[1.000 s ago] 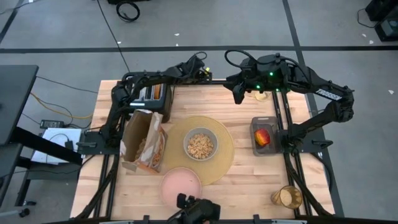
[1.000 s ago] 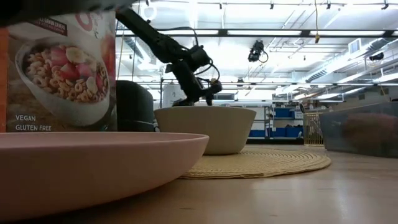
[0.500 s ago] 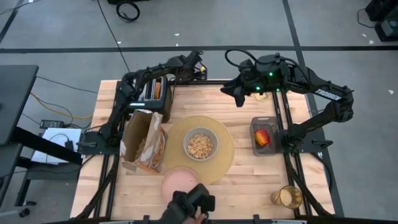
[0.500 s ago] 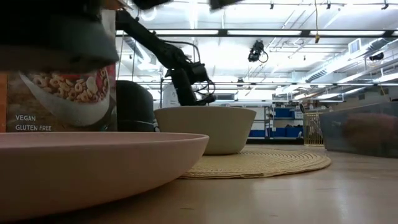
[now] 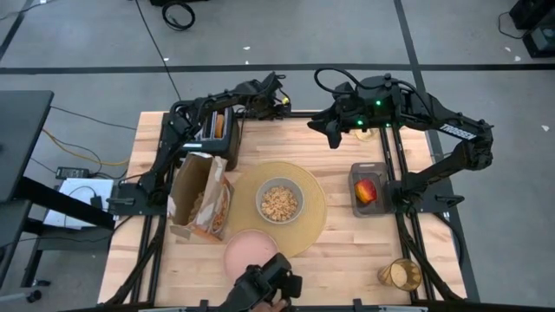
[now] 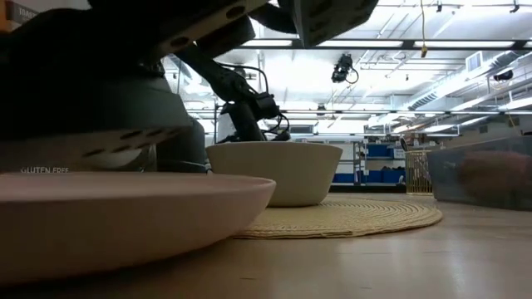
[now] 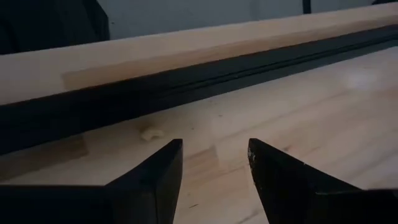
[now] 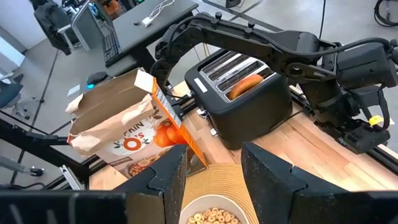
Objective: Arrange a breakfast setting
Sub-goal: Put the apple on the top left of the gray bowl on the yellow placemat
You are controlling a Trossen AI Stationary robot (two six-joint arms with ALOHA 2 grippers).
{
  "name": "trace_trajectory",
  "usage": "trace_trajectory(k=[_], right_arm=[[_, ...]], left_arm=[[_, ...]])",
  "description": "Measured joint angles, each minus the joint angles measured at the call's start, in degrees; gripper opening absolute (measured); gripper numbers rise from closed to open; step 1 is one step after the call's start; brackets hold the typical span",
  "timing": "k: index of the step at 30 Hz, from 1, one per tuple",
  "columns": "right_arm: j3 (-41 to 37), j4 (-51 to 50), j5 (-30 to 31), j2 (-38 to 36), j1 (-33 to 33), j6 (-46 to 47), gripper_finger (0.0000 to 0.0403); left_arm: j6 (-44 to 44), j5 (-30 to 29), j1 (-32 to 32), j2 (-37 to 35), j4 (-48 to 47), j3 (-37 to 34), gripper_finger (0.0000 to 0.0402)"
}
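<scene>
A grey-green bowl (image 5: 279, 202) of cereal stands on the round tan placemat (image 5: 308, 230) in the middle of the table. The pink plate (image 5: 238, 251) lies at the placemat's near edge. An amber tumbler (image 5: 401, 275) stands at the near right corner. The red apple (image 5: 367, 191) lies in a clear box. A toast round (image 8: 245, 86) sticks up from a slot of the black toaster (image 5: 217, 137). My left gripper (image 7: 214, 149) is open, low over bare wood right of the toaster at the far edge. My right gripper (image 8: 211, 155) is open and raised at the far right.
An open cereal box (image 5: 201, 198) stands left of the placemat. A dark object (image 5: 264, 286), which I cannot identify, reaches in from the near edge over the pink plate. A black rail (image 7: 186, 87) runs along the far edge. Bare wood lies right of the placemat.
My left gripper has sunk toward the table beside the toaster and tipped further downward. The dark object at the near edge has come in over the pink plate and now hides the cereal box in the low view.
</scene>
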Motion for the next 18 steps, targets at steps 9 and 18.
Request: trace_trajectory(k=[9, 18], right_arm=[[0.0, -0.5, 1.2, 0.2, -0.6, -4.6, 0.0161], [0.0, -0.3, -2.1, 3.1, -6.5, -14.3, 0.0161]], left_arm=[[7.3, 4.9, -0.4, -3.1, -2.9, 0.0, 0.0187], [14.1, 2.4, -2.5, -17.0, -7.5, 0.0, 0.0187]])
